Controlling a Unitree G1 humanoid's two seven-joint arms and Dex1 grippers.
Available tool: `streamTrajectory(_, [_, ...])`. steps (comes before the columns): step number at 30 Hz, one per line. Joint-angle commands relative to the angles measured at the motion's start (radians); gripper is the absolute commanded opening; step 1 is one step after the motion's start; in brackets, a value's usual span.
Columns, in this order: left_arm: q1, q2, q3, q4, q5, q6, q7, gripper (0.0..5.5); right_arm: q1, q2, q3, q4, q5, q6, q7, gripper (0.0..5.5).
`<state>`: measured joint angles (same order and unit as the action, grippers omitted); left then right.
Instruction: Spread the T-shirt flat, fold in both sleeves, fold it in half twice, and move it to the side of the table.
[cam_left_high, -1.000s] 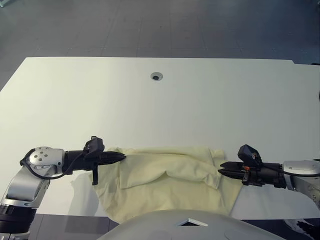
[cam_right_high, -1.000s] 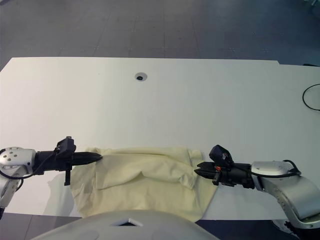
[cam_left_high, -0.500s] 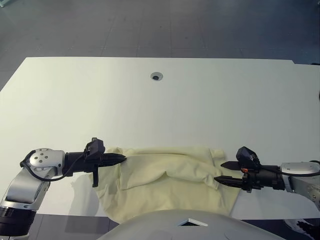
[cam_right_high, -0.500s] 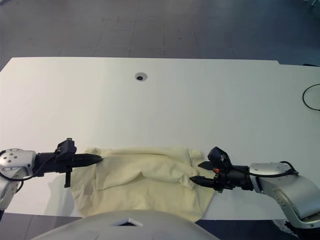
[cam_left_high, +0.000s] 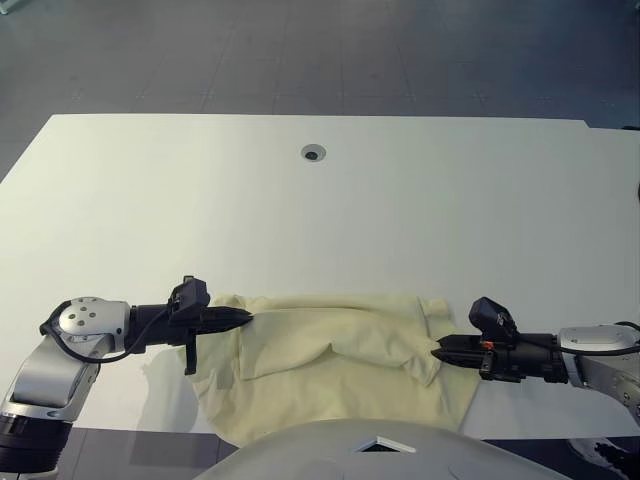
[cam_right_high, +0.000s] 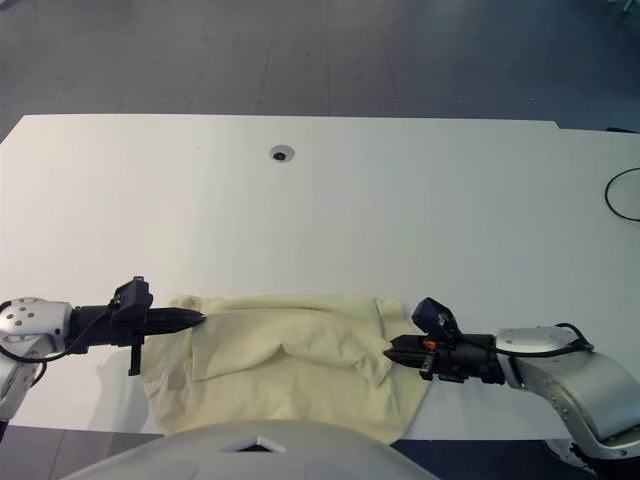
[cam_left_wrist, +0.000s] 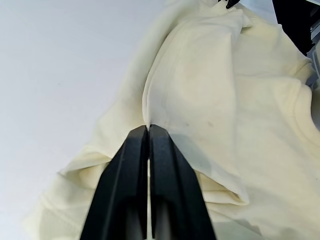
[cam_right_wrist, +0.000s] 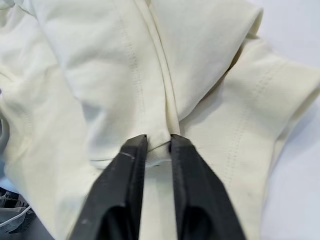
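**T-shirt (cam_left_high: 330, 360) pinched at one end, not yet flat**

Spreading is the step in hand, and nothing of the task looks finished.

On the left, the left hand (cam_left_high: 245, 316) lies low over the desk (cam_left_high: 400, 200) and points inward. Its two fingers are pressed together on a folded edge at the garment's left end, and the left wrist view shows that seam running straight into the tips.

Between the arms, the pale yellow T-shirt sits bunched along the near edge of the desk. Loose folds are stacked over one another, and its lower part seems to drape over that edge. It is plainly not flat.

On the right, the right hand (cam_left_high: 437, 349) points inward too. It is closing on a ridge of cloth that stands up between its fingers, just beside what looks like a sleeve (cam_right_wrist: 270, 95).

Farther back, a small round hole (cam_left_high: 314, 153) is set in the desk, well apart from the cloth.

Once both ends are held, the cloth should be ready to be drawn out and laid smooth. Left to do are the flattening itself, both sleeve folds, the two halvings and the move to the side of the desk.
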<state>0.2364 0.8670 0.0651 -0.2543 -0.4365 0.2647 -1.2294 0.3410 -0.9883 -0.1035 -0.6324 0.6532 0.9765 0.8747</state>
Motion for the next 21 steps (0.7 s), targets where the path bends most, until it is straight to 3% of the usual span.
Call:
streamTrajectory(1, [0.002,0.009,0.017,-0.014,-0.01,0.005,0.004,0.0,-0.002,-0.016,0.002,-0.005,-0.009,-0.003,-0.003,0.1])
streamTrajectory(21, [-0.148,0.054,0.168,-0.024,-0.129,0.015,-0.026,0.0,-0.205,-0.026,-0.163,0.062,0.041,-0.022,0.008,0.04])
